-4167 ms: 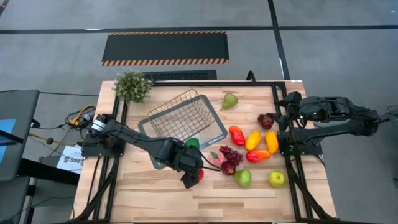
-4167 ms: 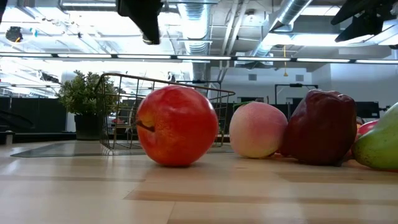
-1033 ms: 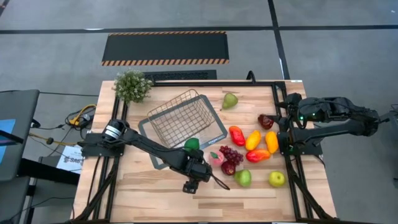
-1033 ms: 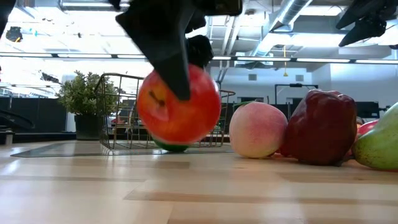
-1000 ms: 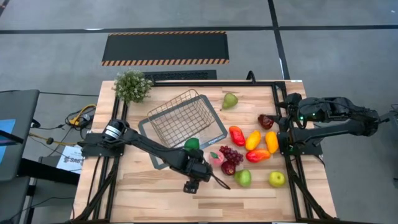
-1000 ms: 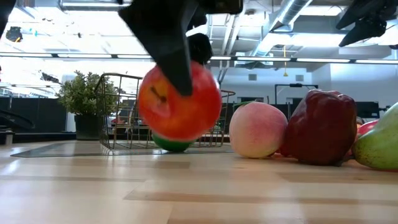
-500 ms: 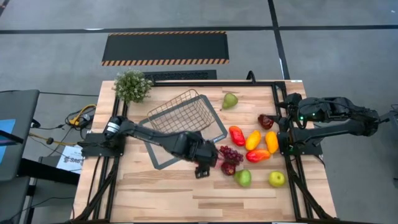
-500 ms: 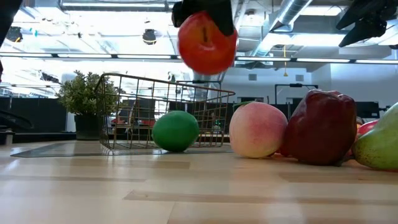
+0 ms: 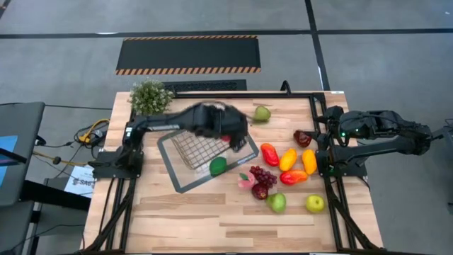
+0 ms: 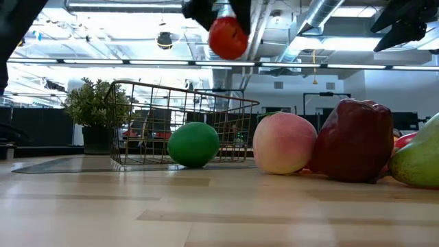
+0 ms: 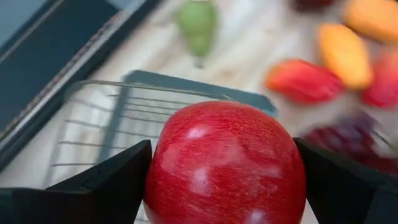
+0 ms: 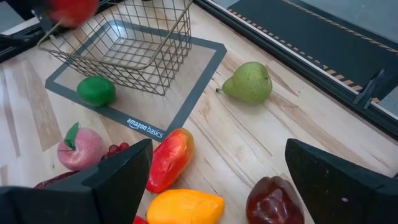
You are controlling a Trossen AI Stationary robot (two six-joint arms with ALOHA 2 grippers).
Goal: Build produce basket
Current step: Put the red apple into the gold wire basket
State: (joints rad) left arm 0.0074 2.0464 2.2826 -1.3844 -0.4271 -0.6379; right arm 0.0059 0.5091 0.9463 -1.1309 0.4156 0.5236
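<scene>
My left gripper [image 9: 228,136] is shut on a red apple [image 10: 228,38] and hangs above the silver wire basket [image 9: 202,142], which stands on its grey tray [image 9: 185,185]. A green lime [image 9: 218,166] rests on the tray beside the basket's near wall. The remaining produce lies on the table to the right: a peach [image 10: 284,143], purple grapes [image 9: 263,175], a dark red pepper [image 10: 355,140], red, orange and yellow pieces, and green pears [image 9: 262,113]. My right gripper [image 12: 217,149] waits open over the table's right edge. My left gripper pinches the red apple [image 11: 227,165] between its two fingers [image 11: 112,186], one on each of two opposite sides. The fingers come at it from above. The apple is lifted clear and hangs over the basket [image 11: 106,124].
A bushy potted plant [image 9: 150,97] stands at the far left corner. The black frame rails [image 9: 212,93] run along the table's far and side edges. Bare wood lies along the near edge [image 9: 212,227].
My left gripper has lifted the red apple off the table near the peach and carried it up and toward the far edge until it is over the basket. It has closed on the apple. The lime, hidden behind the apple in the low view, now shows.
</scene>
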